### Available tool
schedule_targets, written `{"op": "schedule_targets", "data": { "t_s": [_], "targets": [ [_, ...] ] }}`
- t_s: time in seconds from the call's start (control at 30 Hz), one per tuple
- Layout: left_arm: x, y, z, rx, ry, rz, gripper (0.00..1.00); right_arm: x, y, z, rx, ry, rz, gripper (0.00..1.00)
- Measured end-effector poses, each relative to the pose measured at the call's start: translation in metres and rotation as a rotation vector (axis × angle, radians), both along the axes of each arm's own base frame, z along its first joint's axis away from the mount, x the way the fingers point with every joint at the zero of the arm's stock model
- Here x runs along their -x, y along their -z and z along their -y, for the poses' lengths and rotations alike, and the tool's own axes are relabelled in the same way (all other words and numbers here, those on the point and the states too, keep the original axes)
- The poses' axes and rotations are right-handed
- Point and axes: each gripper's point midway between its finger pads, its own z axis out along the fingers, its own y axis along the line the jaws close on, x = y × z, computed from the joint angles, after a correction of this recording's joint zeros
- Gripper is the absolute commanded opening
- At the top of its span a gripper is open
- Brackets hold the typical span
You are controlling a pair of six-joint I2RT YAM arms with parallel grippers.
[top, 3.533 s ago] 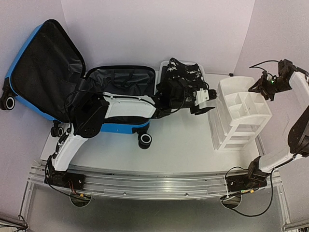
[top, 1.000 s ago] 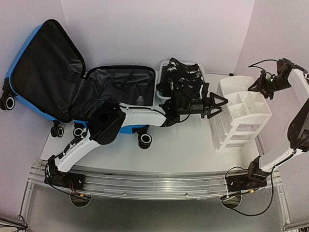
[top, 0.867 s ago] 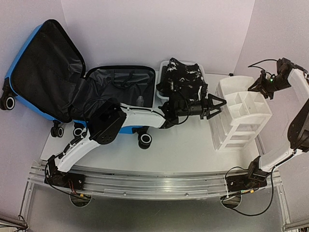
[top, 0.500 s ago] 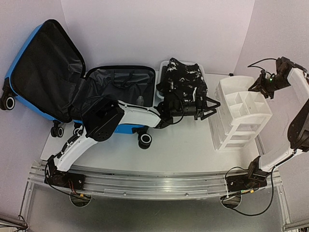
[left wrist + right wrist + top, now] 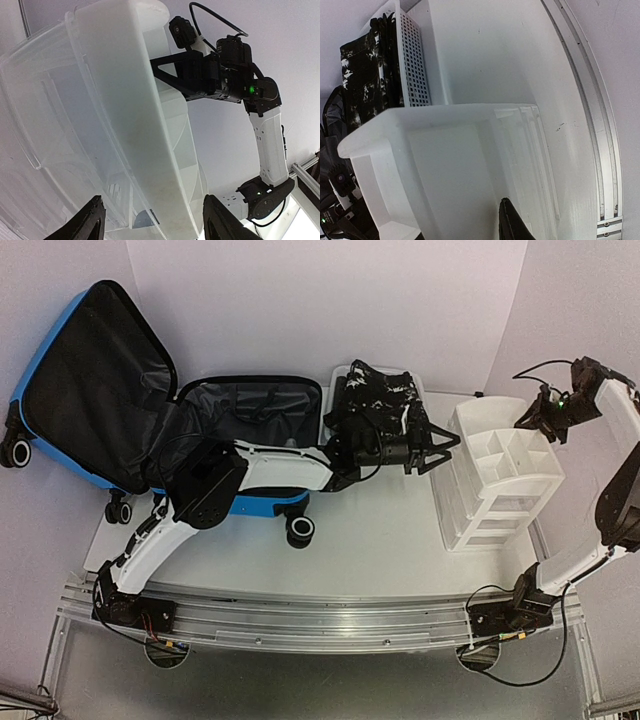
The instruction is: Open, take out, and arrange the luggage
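Observation:
The blue luggage (image 5: 250,410) lies open at the left, its lid propped up and the black lining showing. My left arm reaches across its front edge. The left gripper (image 5: 447,448) (image 5: 157,226) stands open just before the near wall of the white organizer (image 5: 500,475) (image 5: 120,100), with that wall ahead of its fingertips (image 5: 94,219). My right gripper (image 5: 532,418) is open at the organizer's far right rim. In the right wrist view only one of its fingers (image 5: 512,224) shows, against the organizer's wall (image 5: 450,170).
A white perforated basket (image 5: 338,375) (image 5: 415,65) holding black-and-white patterned clothing (image 5: 385,395) (image 5: 365,75) stands between the luggage and the organizer. A luggage wheel (image 5: 300,530) sticks out near the table's middle. The metal rail (image 5: 320,625) runs along the near edge.
My left gripper has drawn back slightly from the organizer's front toward the basket, and its elbow has shifted left. Its jaws stay open. The right arm and the organizer have held still.

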Motion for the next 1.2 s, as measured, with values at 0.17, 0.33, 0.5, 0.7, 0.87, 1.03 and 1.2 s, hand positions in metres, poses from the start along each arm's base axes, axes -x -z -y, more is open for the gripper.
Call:
{"op": "schedule_targets", "data": {
  "t_s": [0.17,0.33,0.5,0.7,0.87,1.03,1.2],
  "targets": [
    [0.005,0.012,0.007,-0.063,-0.002,-0.038,0.6,-0.001,0.0,0.0,-0.004,-0.001,-0.002,0.26],
    [0.007,0.026,0.009,-0.12,-0.001,-0.083,0.61,-0.001,0.0,0.0,-0.005,-0.002,-0.002,0.26],
    [0.007,0.027,0.011,-0.124,-0.002,-0.085,0.57,-0.001,0.0,-0.001,-0.007,-0.003,-0.002,0.25],
    [0.006,0.021,0.012,-0.113,-0.004,-0.079,0.55,-0.002,0.0,0.0,-0.008,-0.003,-0.002,0.25],
    [0.007,0.017,0.014,-0.117,-0.009,-0.082,0.52,-0.002,0.0,0.0,-0.008,-0.003,-0.003,0.26],
    [0.007,0.019,0.016,-0.129,-0.014,-0.089,0.5,-0.002,0.0,0.0,-0.008,-0.003,-0.002,0.26],
    [0.006,0.026,0.016,-0.156,-0.02,-0.107,0.44,-0.002,0.0,0.0,-0.008,-0.003,-0.002,0.26]
  ]
}}
